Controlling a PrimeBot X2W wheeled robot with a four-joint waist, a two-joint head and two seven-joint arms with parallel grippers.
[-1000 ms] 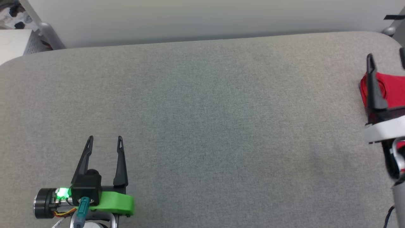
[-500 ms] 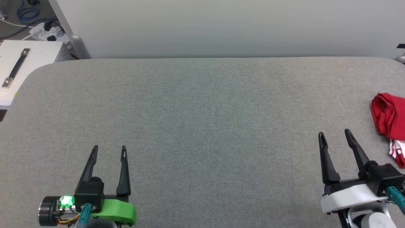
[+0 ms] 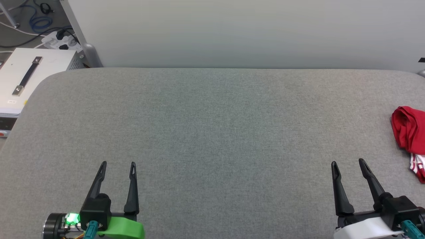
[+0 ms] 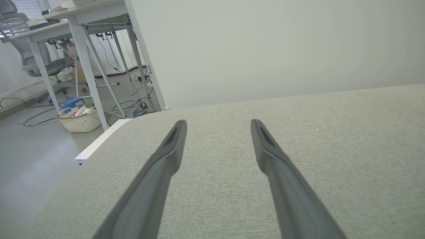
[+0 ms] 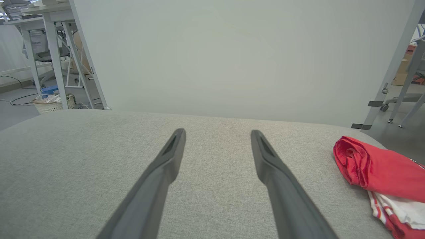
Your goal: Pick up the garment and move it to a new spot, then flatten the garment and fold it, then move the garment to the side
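The garment (image 3: 410, 134) is a folded red shirt with a red-and-white striped edge, lying at the far right edge of the grey padded table (image 3: 212, 126). In the right wrist view the garment (image 5: 378, 169) lies to the right of my fingers, apart from them. My right gripper (image 3: 348, 163) sits open near the front right, a short way left of and nearer than the garment, holding nothing. At the front left my left gripper (image 3: 118, 164) is also open over bare fabric. Both wrist views show spread fingers, the left gripper (image 4: 217, 122) and the right gripper (image 5: 217, 131), with only table between.
A pale wall panel (image 3: 232, 33) runs along the table's far edge. Past the left corner stands a white box with a black handle (image 3: 23, 76), with cables and a power strip (image 3: 56, 38) on the floor. Desk legs and a wicker basket (image 4: 79, 119) stand off to the left.
The head camera has swung left and tilted, shifting the whole picture. My right gripper has drawn back from over the garment to the front right; the garment now lies free on the table.
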